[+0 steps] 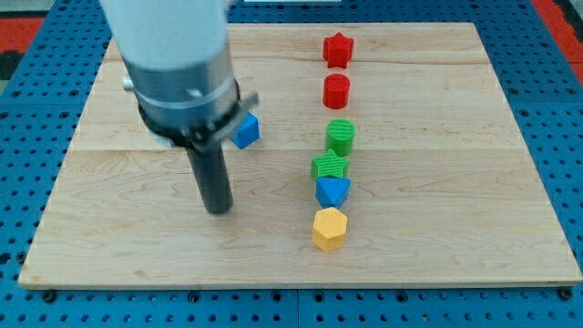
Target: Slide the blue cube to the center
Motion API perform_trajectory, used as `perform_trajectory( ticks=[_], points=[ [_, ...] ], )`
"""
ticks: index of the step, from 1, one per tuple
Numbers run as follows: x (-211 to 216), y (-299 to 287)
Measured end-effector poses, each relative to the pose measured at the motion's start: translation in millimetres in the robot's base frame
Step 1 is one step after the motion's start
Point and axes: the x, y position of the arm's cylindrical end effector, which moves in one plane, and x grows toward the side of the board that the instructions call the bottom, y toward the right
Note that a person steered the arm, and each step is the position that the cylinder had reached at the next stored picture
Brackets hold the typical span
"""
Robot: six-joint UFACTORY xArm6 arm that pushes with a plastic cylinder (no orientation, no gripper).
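My tip (pixel 218 209), a bare rod end effector holding nothing, rested on the counter (pixel 437 255) near-left of the blue cube (pixel 246 131), well apart, with the centre lying to the cube's right.

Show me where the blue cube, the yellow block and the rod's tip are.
blue cube (pixel 246 131): camera view, its visible front face.
yellow block (pixel 329 228): camera view, middle of the block.
my tip (pixel 218 209): camera view, the rod's very end.

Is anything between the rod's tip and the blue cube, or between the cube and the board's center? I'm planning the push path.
Nothing visible blocks either stretch. My tip sits below and slightly left of the blue cube, bare wood between. From the cube toward the center the wooden board is bare; the column of coloured blocks, including the green cylinder, stands further right.
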Motion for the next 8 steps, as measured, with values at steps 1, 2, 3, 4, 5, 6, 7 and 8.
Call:
perform_trajectory(
  ticks=[1, 2, 3, 4, 5, 6, 7, 8],
  points=[
    [-51, 0],
    [-80, 2],
    [-81, 41],
    [-97, 45],
    [-105, 45],
    [-105, 48],
    [-106, 48],
    [-111, 46]
  ],
)
